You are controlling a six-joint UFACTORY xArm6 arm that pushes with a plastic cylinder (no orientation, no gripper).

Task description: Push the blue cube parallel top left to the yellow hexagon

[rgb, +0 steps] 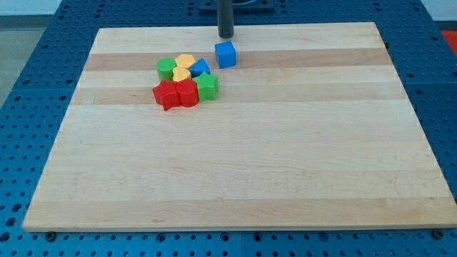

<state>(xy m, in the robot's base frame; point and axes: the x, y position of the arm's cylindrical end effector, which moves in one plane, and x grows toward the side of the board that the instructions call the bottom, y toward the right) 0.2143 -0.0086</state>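
The blue cube (226,54) sits alone near the view's top, just right of a cluster of blocks. My tip (226,36) is right above the cube in the view, a small gap away from its top edge. The yellow hexagon (186,61) lies at the cluster's top, left of the cube, with a second yellow block (181,73) just below it.
The cluster also holds a green cylinder (166,68), a blue triangular block (201,68), a green star-like block (208,86) and two red blocks (166,94) (187,93). The wooden board (235,164) lies on a blue perforated table.
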